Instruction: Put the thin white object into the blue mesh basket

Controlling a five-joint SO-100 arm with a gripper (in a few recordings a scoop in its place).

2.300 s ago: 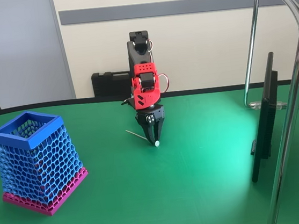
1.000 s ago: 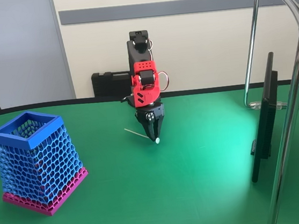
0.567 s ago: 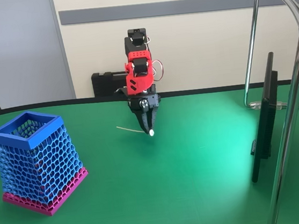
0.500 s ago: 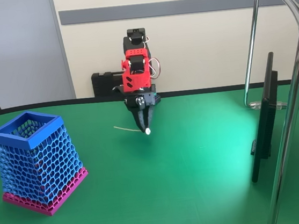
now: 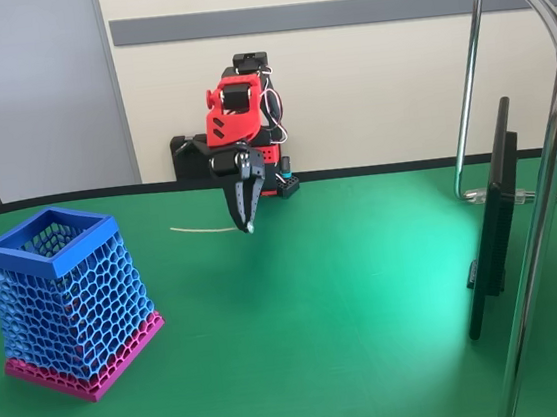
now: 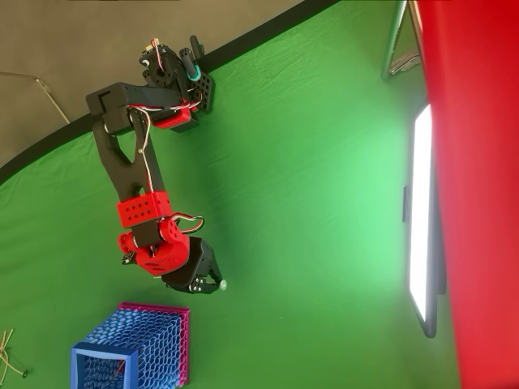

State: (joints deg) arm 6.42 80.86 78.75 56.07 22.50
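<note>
My red and black gripper [image 5: 248, 225] hangs above the green table, shut on the thin white object [image 5: 203, 229], which sticks out level to the left of the fingers. The blue mesh basket [image 5: 65, 299] with its pink base stands upright at the left, well apart from the gripper and lower than it. From overhead, the gripper [image 6: 216, 284] hovers just up and right of the basket [image 6: 136, 348], and the stick's small round knob [image 6: 223, 284] peeks out at the fingertips. The rest of the stick is hidden under the gripper there.
A thin black monitor [image 5: 492, 229] stands edge-on at the right beside chrome stand tubes [image 5: 547, 178]; from overhead the monitor [image 6: 422, 219] runs along the right side. A black case [image 5: 190, 158] sits behind the table edge. Open green table [image 5: 354, 341] lies in front.
The arm has lifted the stick off the table and swung it left toward the basket, rising as it went. The gripper stayed shut on the stick. The basket has not moved.
</note>
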